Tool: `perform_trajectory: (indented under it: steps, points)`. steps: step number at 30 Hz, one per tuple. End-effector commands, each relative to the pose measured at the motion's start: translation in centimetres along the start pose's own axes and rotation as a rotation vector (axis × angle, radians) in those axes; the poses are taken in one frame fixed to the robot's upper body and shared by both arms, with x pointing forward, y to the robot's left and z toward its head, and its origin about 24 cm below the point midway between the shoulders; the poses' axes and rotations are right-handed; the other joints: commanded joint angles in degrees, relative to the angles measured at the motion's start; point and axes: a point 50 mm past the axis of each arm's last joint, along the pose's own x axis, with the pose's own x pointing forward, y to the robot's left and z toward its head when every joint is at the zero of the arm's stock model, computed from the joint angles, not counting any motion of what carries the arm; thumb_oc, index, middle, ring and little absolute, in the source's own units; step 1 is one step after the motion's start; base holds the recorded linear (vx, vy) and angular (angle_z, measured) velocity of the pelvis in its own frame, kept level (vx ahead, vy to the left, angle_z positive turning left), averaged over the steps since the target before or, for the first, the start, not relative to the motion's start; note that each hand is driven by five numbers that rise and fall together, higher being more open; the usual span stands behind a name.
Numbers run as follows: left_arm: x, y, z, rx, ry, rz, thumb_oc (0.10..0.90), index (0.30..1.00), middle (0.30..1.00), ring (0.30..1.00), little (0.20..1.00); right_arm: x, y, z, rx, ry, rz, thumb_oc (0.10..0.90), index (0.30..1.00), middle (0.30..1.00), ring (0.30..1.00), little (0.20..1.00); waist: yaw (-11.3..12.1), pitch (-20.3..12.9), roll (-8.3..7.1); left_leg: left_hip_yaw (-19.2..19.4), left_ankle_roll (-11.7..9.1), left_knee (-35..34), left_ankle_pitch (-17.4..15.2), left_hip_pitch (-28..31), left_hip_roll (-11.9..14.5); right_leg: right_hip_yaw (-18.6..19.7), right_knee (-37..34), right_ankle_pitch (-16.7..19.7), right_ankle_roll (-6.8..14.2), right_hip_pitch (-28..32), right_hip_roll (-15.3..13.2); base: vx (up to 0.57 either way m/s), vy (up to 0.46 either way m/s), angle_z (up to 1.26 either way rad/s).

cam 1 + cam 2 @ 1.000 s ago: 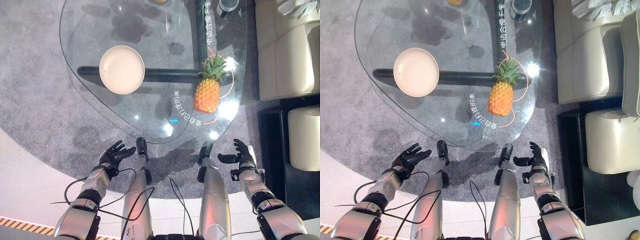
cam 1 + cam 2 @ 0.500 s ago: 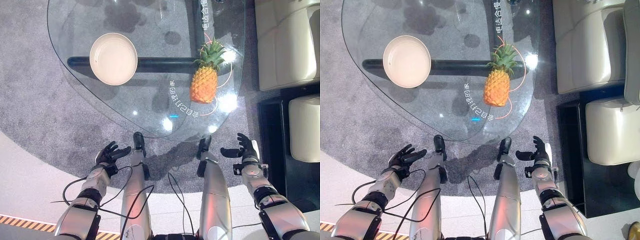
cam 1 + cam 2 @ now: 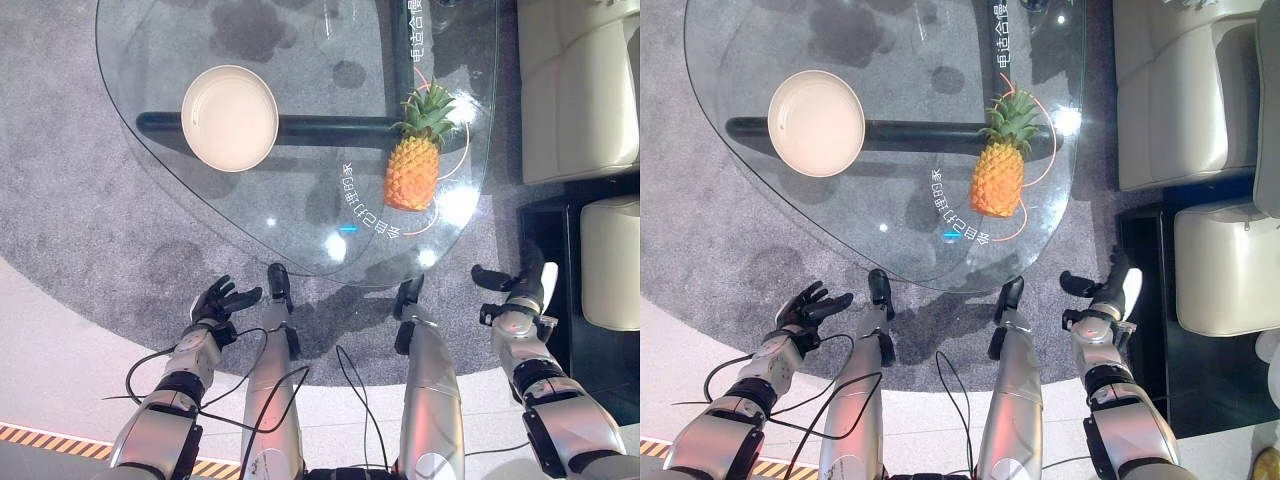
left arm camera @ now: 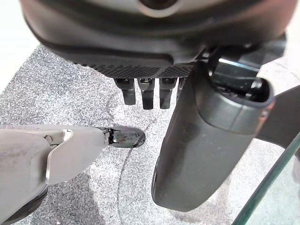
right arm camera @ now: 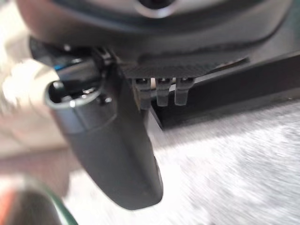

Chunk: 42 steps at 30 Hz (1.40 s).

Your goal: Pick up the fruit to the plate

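Note:
A pineapple [image 3: 414, 170] with a green crown lies on the glass table [image 3: 300, 120] near its right edge, crown pointing away from me. A round cream plate [image 3: 229, 117] rests empty on the table's left part. My left hand [image 3: 215, 304] hangs low over the grey carpet, short of the table's near edge, fingers spread and holding nothing. My right hand [image 3: 520, 290] is out to the right of the table's near corner, fingers straight, also holding nothing. Both hands are well apart from the pineapple.
A cream sofa [image 3: 580, 90] stands to the right of the table, with a black low stand [image 3: 545, 240] and a cream cushion [image 3: 610, 260] beside my right hand. Grey carpet [image 3: 80, 200] surrounds the table. A clear glass [image 3: 335, 15] stands at the table's far side.
My right hand has swung outward to the right, toward the black stand. My left hand has barely shifted. The camera view moved slightly.

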Motion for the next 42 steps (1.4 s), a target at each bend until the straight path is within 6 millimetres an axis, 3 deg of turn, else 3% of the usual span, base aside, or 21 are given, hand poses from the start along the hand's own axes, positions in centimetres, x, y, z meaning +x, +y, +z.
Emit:
perform_trajectory:
  steps: [1, 9, 17, 28, 42]
  points:
    - [-0.6, 3.1, -0.9, 0.079, 0.005, 0.100, 0.800, 0.900, 0.900, 0.900, 0.900, 2.0, -4.1, 4.7, 0.188, -0.176, -0.203, 0.800, 0.900, 0.900, 0.900, 0.900, 0.1, -0.5, -0.19, -4.7, -2.0, 8.1, -6.4, -2.2, 2.1, 0.0, -1.1, 2.9, 2.6, -0.5, -3.0, 0.00, 0.000, 0.00]
    - [-0.6, 2.8, -1.0, 0.069, 0.000, 0.095, 0.800, 0.900, 0.900, 0.900, 0.900, 0.2, -2.4, 12.0, 0.310, -0.484, -0.170, 0.800, 0.900, 0.900, 0.900, 0.900, -0.4, -0.5, 0.23, -4.6, -1.8, 7.4, -6.1, -2.6, 1.5, -0.1, -1.4, 3.2, 2.7, -1.3, -3.6, 0.00, 0.004, 0.00]
    - [-0.9, 2.8, -1.9, 0.064, 0.009, 0.078, 0.800, 0.900, 0.900, 0.900, 0.900, -3.8, 0.4, 16.0, 0.248, -0.715, -0.003, 0.800, 0.900, 0.900, 0.900, 0.900, -1.0, -0.5, 0.40, -4.1, -1.6, 6.0, -5.5, -1.9, 1.0, 0.1, -2.5, 3.4, 2.7, -1.2, -3.6, 0.00, 0.000, 0.00]
    - [-1.0, 2.3, -2.5, 0.070, 0.014, 0.057, 0.800, 0.900, 0.900, 0.900, 0.900, -8.3, 4.1, 17.6, 0.214, -0.850, 0.284, 0.800, 0.900, 0.900, 0.900, 0.900, -1.1, -0.5, 0.60, -3.0, -1.6, 4.3, -4.5, -0.7, 1.0, -0.1, -3.7, 3.6, 2.7, -0.5, -3.8, 0.00, 0.000, 0.00]
    - [-1.1, 1.5, -3.3, 0.074, 0.029, 0.034, 0.800, 0.900, 0.900, 0.900, 0.900, -9.9, 6.0, 17.2, 0.245, -0.785, 0.406, 0.800, 0.900, 0.900, 0.900, 0.900, -0.6, -0.5, 1.35, -2.0, -1.8, 2.5, -3.3, 0.7, 0.9, -0.6, -3.9, 3.6, 2.5, 0.3, -4.2, 0.00, 0.002, 0.01]
